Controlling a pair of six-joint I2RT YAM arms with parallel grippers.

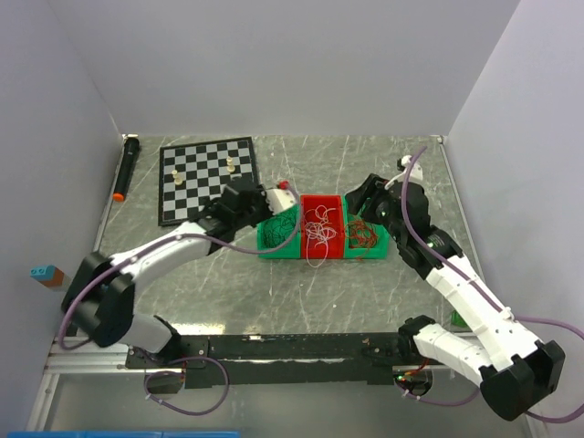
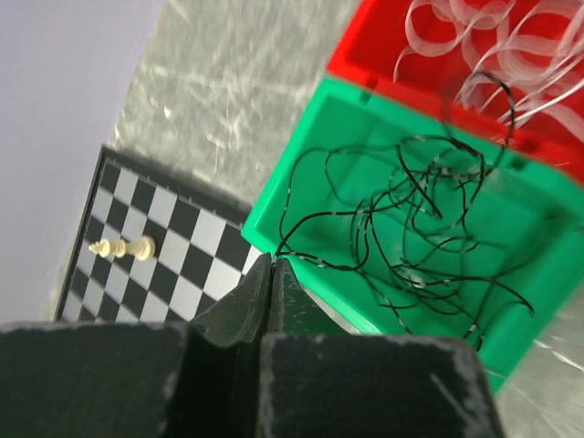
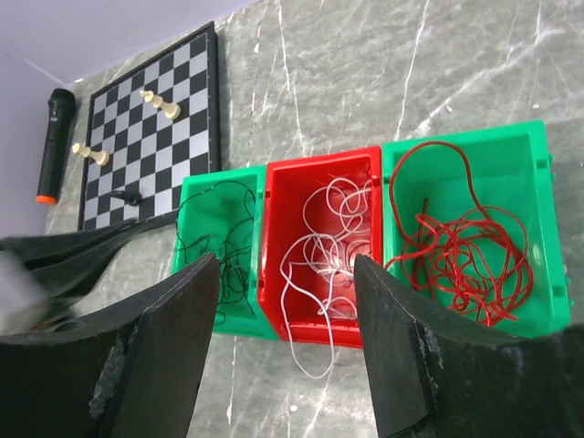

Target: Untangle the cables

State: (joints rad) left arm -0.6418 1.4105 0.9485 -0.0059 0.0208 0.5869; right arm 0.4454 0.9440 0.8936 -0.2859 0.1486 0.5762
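1. Top external view showed the cables [image 1: 319,233] lying in three small bins in a row. The red bin [image 3: 321,161] sat in the middle, with a green one touching it on each side.
2. The white wire [image 3: 319,251] lay in the red bin, and one loop hung out over its near wall. The black wire [image 2: 411,219] lay in the left green bin [image 2: 301,155], on the left of the red bin. The red wire [image 3: 465,246] lay in the right green bin [image 3: 547,228], on the right of the red bin.
3. The left claw [image 2: 272,265] had its fingers pressed tight together. It sat just outside the corner of the left green bin, on the side away from the red bin. One black strand ran right up to its tips, but I could not tell if it was pinched there.
4. The right claw [image 3: 285,265] was part open, up above the bins, and held nothing.
5. I thought these wires looked very thin, light and floppy, with springy loops. They would likely catch on each other and slip out of a loose pinch.
6. A good place to grab seemed to be a loose end, or one loop standing up from the pile, not the thick middle. A slow pull looked safest, so the other loops would not be dragged out of the red bin.
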